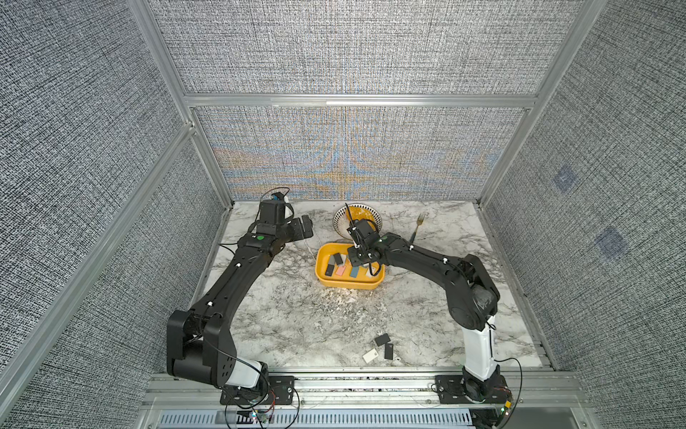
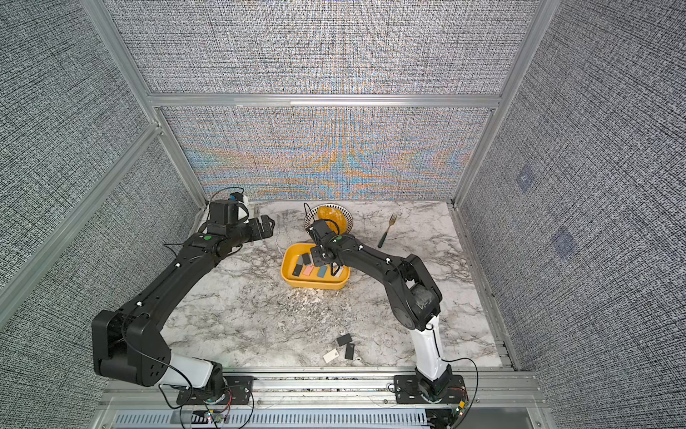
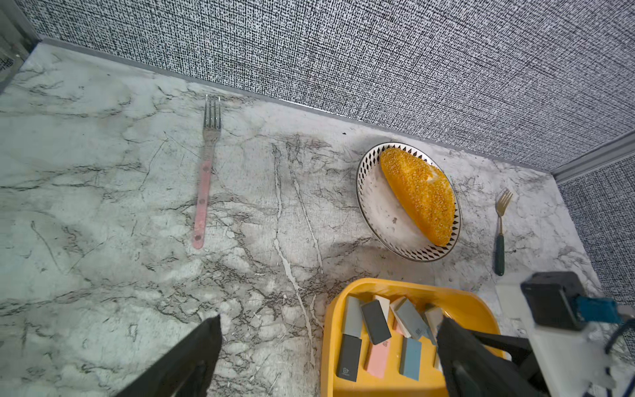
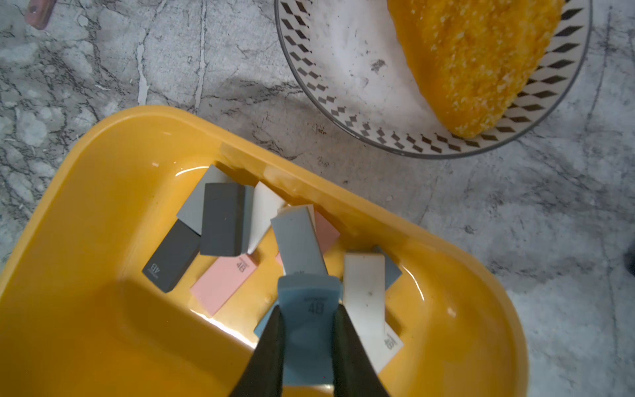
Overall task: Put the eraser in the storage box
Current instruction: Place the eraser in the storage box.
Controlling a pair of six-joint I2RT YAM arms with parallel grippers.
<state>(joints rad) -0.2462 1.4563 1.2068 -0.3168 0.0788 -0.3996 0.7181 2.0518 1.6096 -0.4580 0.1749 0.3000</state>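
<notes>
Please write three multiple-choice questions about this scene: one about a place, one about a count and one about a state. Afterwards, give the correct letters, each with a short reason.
1. Where is the right gripper?
A. Low over the storage box
B. Folded back at its own base
C. Raised high above everything

2. How many erasers lie on the table, outside the box?
A. One
B. Five
C. Three

3. What is the state of the left gripper?
A. Shut on an eraser
B. Open and empty
C. Shut on a fork

Answers:
1 A: the right wrist view shows the yellow box under its fingers, which pinch a blue-sleeved eraser.
2 C: two black ones and one white one lie near the front.
3 B: its fingers stand wide apart with nothing between them.
</notes>
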